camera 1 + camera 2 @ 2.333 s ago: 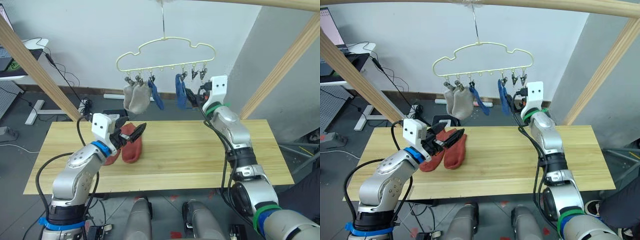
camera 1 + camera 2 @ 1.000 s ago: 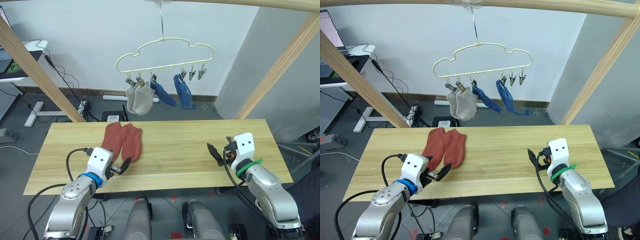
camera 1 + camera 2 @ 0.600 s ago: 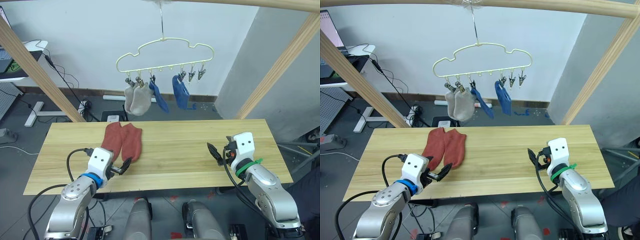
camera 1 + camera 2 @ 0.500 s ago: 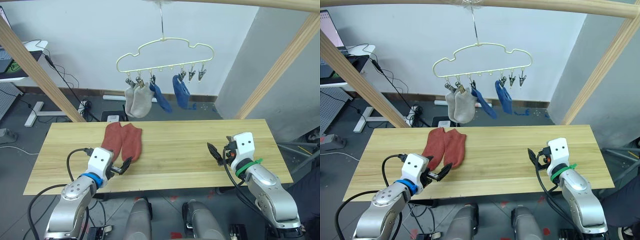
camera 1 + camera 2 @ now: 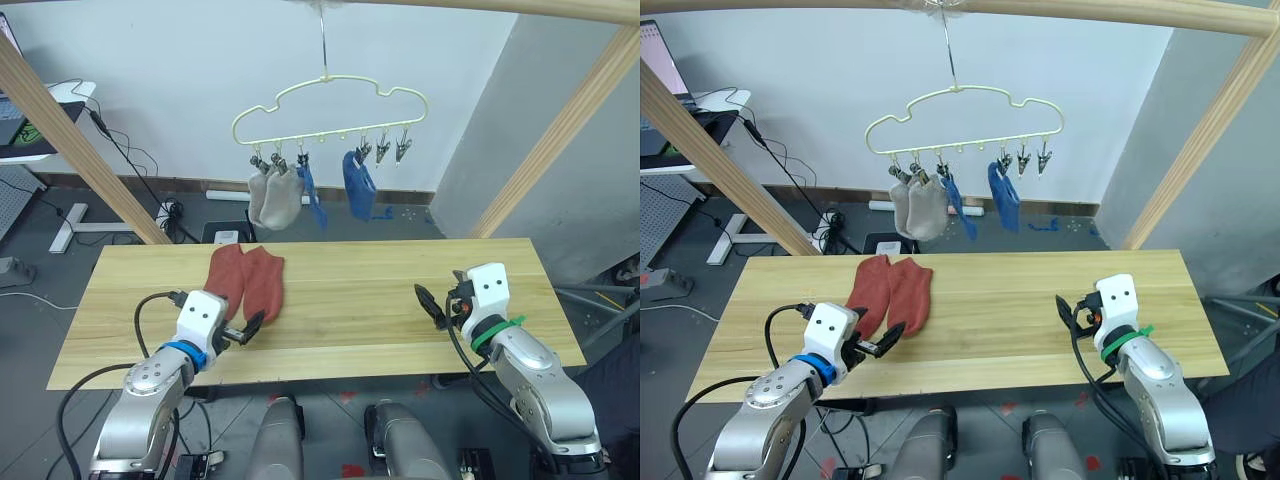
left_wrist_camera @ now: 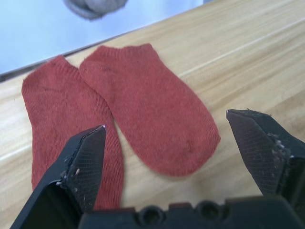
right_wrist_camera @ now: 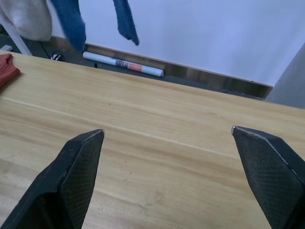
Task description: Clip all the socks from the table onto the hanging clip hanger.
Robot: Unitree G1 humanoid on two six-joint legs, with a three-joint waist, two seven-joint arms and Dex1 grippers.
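Note:
Two rust-red socks [image 5: 262, 284] [image 5: 226, 279] lie side by side on the left half of the wooden table [image 5: 360, 300]. My left gripper [image 5: 245, 328] is open just above the table, right in front of their toe ends; in the left wrist view the nearer sock [image 6: 152, 112] lies between its fingers [image 6: 83, 164]. My right gripper [image 5: 428, 304] is open and empty low over the right half of the table. Above the far edge hangs the pale-yellow clip hanger [image 5: 330, 98], with two grey socks [image 5: 270, 198] and two blue socks [image 5: 357, 186] [image 5: 313, 196] clipped to it.
Slanted wooden poles [image 5: 70, 140] [image 5: 560, 140] of a frame stand at both ends of the table, with a crossbar overhead. A white desk [image 5: 45, 100] stands at the far left. Cables [image 5: 165, 210] and a tube [image 7: 124, 64] lie on the floor behind the table.
Both arms have come down to just above the table. The hanging socks sway on their clips. The left gripper has edged slightly closer to the red socks.

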